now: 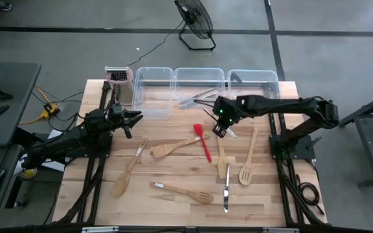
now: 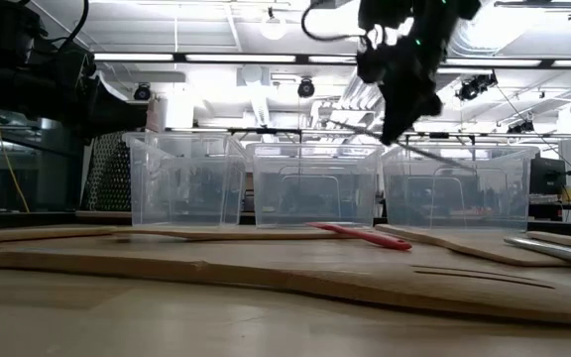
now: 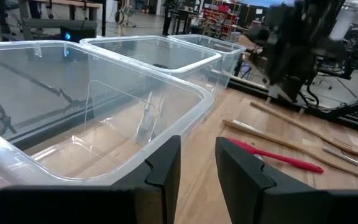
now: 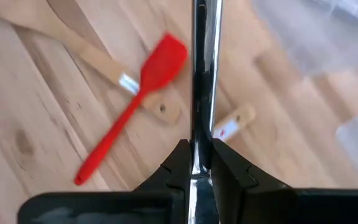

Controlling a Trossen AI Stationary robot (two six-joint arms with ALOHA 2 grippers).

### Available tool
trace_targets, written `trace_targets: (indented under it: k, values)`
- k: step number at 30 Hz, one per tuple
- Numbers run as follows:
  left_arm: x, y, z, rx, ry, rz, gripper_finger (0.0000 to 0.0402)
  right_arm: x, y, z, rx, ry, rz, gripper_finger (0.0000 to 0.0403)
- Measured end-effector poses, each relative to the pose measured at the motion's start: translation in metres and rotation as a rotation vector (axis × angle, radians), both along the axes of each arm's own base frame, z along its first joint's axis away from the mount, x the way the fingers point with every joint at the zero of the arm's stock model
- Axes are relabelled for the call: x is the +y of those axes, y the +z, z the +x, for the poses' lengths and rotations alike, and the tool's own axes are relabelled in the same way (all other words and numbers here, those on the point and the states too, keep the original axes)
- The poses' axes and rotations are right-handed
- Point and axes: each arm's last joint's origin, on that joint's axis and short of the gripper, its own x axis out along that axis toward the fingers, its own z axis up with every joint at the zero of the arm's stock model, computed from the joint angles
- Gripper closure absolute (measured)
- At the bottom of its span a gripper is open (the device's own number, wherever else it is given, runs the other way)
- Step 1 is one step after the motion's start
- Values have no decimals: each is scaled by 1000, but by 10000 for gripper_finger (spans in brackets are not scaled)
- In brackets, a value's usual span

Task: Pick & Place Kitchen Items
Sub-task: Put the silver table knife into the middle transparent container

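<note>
My right gripper (image 4: pixel 199 165) hangs above the middle of the table, right of the red spatula (image 1: pixel 203 142), shut on a slim silvery metal utensil (image 4: pixel 199 74). In the low view this utensil (image 2: pixel 434 154) shows as a thin slanted line under the gripper (image 2: pixel 404 104). Wooden spoons (image 1: pixel 129 169) and slotted spatulas (image 1: pixel 181 192) lie flat on the table, with a metal knife (image 1: pixel 226 194) near the front. Silvery tongs (image 1: pixel 203 97) lie in the middle tub. My left gripper (image 3: pixel 197 165) waits at the table's left, open, level, facing the left tub (image 3: pixel 104 112). My right gripper pinches the silvery utensil's narrow shaft (image 4: pixel 199 130) between its two fingers. The fingers come from above, slanting down from the table's right, and lie across the shaft. The utensil is lifted clear of the table and slants a little; which end is nearer the fingers is hidden.
Three clear tubs (image 1: pixel 153 87) (image 1: pixel 199 81) (image 1: pixel 254 81) stand in a row along the far edge, with an upright grater (image 1: pixel 118 81) to their left. More wooden utensils (image 1: pixel 248 162) (image 1: pixel 221 158) lie below the right gripper. The table's near strip (image 1: pixel 173 217) is bare wood.
</note>
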Motion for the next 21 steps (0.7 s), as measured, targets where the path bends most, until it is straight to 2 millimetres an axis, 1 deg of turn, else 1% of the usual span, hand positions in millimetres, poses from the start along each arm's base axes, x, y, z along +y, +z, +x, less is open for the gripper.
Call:
trace_targets:
  k: [4,7,11,16,18,21]
  values:
    - [0,0,0,-1,-3,0,300,-6,23,6,-62,29,-31,370]
    - [0,0,0,0,-3,0,300,-10,35,8,-100,47,-35,370]
    - [0,0,0,0,-3,0,300,-17,47,11,-159,28,-48,370]
    - [0,0,0,0,-3,0,300,-28,57,19,-308,-28,-58,370]
    - [0,0,0,0,-3,0,300,-34,62,23,-378,-44,-98,370]
    - [0,0,0,-1,-3,0,300,-38,72,30,-476,-9,-224,370]
